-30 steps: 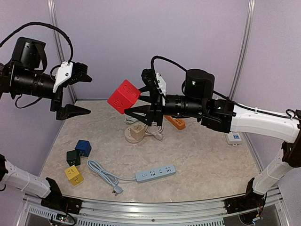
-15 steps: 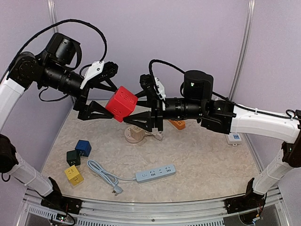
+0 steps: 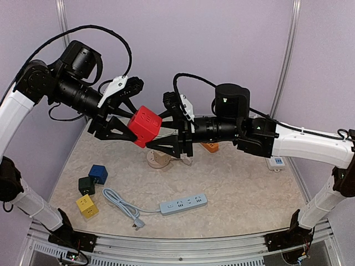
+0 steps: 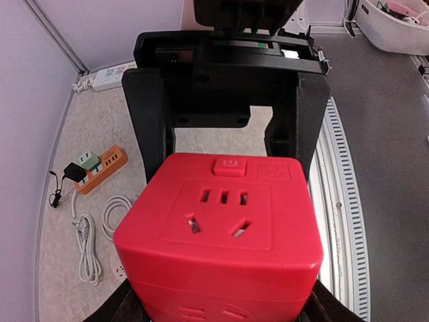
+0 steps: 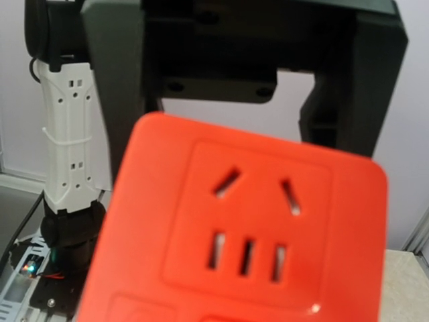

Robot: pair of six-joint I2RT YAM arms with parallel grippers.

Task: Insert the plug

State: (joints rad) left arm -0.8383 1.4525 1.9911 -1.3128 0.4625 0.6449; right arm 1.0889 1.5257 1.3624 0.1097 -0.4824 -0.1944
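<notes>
Nearest the arm bases, at about 7 o'clock on the counter (image 3: 249, 183), lies the plug (image 3: 137, 224). It sits at the end of a grey cable (image 3: 119, 202) that runs to a pale blue power strip (image 3: 183, 204) at 6 o'clock. No claw is touching the plug. At 8 o'clock a yellow cube (image 3: 86, 206), a dark green cube (image 3: 86, 184) and a blue cube (image 3: 98, 173) stand close together. Further in, near the centre, a round beige socket (image 3: 158, 160) rests among white cord. Beyond it lie an orange strip (image 3: 209, 146) at 1 o'clock and a white strip (image 3: 275, 162) at 3 o'clock.

Above the round socket the red socket cube (image 3: 145, 126) hangs in the air between both arms. The right claw (image 3: 155, 132) is clamped on its sides. The left claw (image 3: 133, 119) has its fingers either side of the cube from the opposite end, but I cannot tell whether they are pressing on it.

The risk I see is in this shared hold. The cube is glossy with rounded edges, so if the right claw lets go and the left's grip is not firm, it could drop onto the socket and cords below. If both arms pull while both are gripping, the cube could twist and its holes end up facing the wrong way for the plug.

No container stands on the counter. A pale tub (image 4: 385, 37) off at 1 o'clock in the left wrist view holds something pinkish, too small to name.
</notes>
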